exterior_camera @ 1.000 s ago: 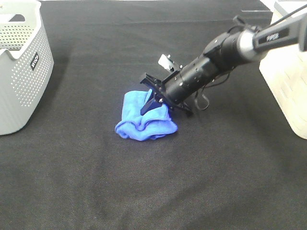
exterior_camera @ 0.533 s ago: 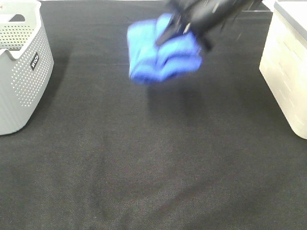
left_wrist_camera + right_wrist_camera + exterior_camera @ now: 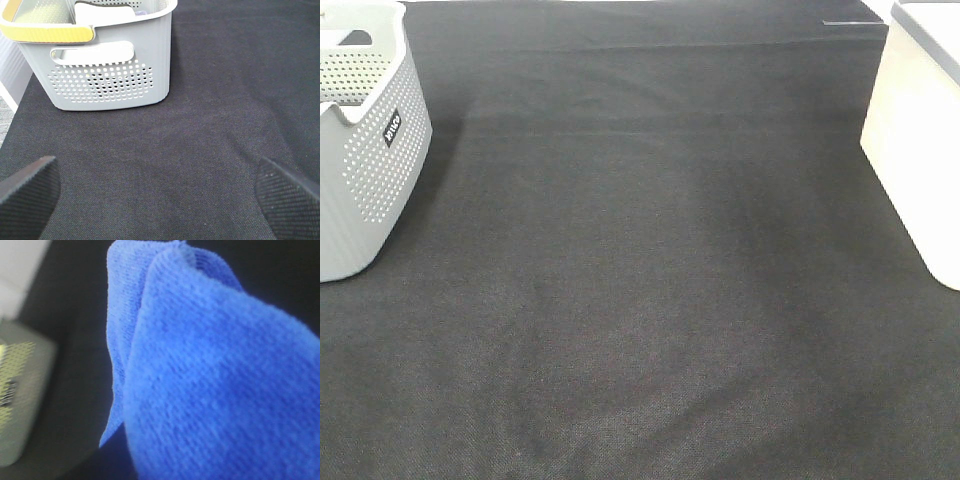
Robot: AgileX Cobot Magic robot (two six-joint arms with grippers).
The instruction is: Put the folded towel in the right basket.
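The folded blue towel (image 3: 200, 380) fills the right wrist view, hanging close in front of the camera; it hides my right gripper's fingers. Neither the towel nor the right arm shows in the exterior high view. The right basket (image 3: 918, 150), cream-white, stands at the right edge of the table. My left gripper (image 3: 157, 195) is open and empty above the black cloth, its two dark fingertips (image 3: 27, 192) wide apart, facing the grey basket.
A grey perforated basket (image 3: 360, 150) stands at the left edge; the left wrist view shows it (image 3: 110, 65) with a yellow handle and things inside. Black cloth (image 3: 640, 300) covers the table. A blurred grey shape (image 3: 20, 390) lies beyond the towel.
My right gripper lifted the towel off the cloth, carried it up and toward the back, and has now left the exterior high view with it.
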